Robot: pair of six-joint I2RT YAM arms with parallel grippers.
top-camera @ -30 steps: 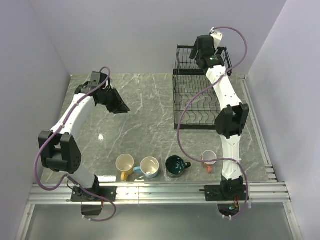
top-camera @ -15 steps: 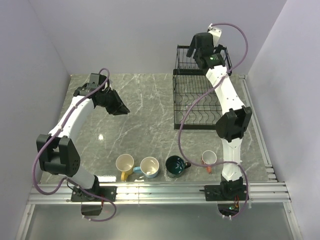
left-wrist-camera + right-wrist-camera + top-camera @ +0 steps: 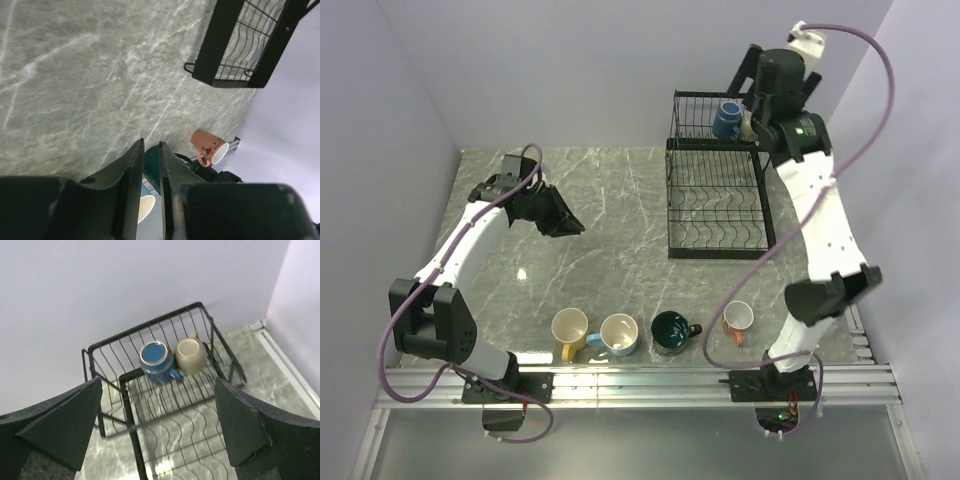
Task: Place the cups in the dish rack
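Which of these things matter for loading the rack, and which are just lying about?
For the job: dish rack; blue mug, beige mug in its top basket; yellow mug, light blue mug, green mug, pink mug on the table.
Just there: metal rail.

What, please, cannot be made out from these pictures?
Top view: the olive-grey mug is mostly hidden behind the right arm.
Left wrist view: the teal mug sits mostly behind the right pincer; the dish rack is cut off by the top edge; the orange-pink mug shows a print too small to read.
Right wrist view: the lower tray is cut off by the bottom edge.
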